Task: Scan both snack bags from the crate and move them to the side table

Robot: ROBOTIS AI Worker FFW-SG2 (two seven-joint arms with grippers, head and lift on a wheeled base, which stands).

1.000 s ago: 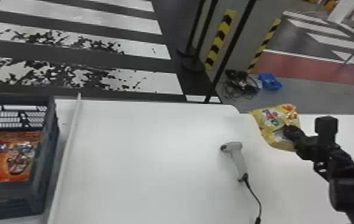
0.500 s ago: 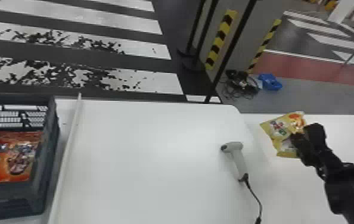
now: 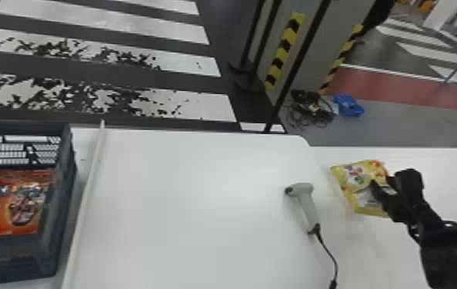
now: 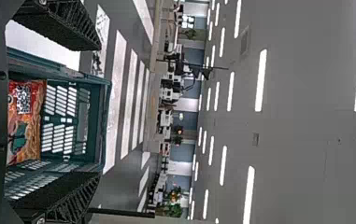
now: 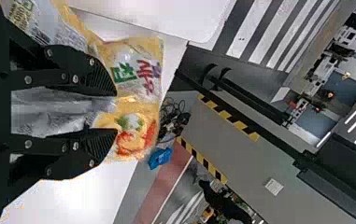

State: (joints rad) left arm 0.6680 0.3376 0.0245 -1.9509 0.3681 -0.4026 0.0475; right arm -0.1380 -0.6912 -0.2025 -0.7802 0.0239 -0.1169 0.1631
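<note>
R gripper (image 3: 379,184) over side table (image 3: 447,169), R side of head view; fingers partly apart w/ yellow snack bag (image 3: 358,182) pinched btwn them. R wrist view: clear film part of bag bunched btwn the 2 fingers, printed yellow part sticking out past the tips, more of bag behind one finger. Can't tell if bag touches side table. Just L of bag: gray handheld scanner (image 3: 308,203), lying on main table (image 3: 200,211) near its R edge, head pointing L, blk cord (image 3: 331,257) trailing toward bottom of view. Farther L, white strip (image 3: 89,180) runs along main table, btwn scanner and crate (image 3: 68,215). Crate = dark plastic, slotted walls, far L; red/orange snack bag (image 3: 24,207) inside, square code visible on it in L wrist view. L gripper (image 4: 97,111) at crate, fingers spread wide, nothing btwn the tips, crate seen past them. Bkgd, beyond tables: floor w/ white stripes (image 3: 154,103), gray pillar w/ yellow/blk hazard tape (image 3: 285,50), pile of cables (image 3: 310,109) on floor, blue item (image 3: 349,105) beside it.
</note>
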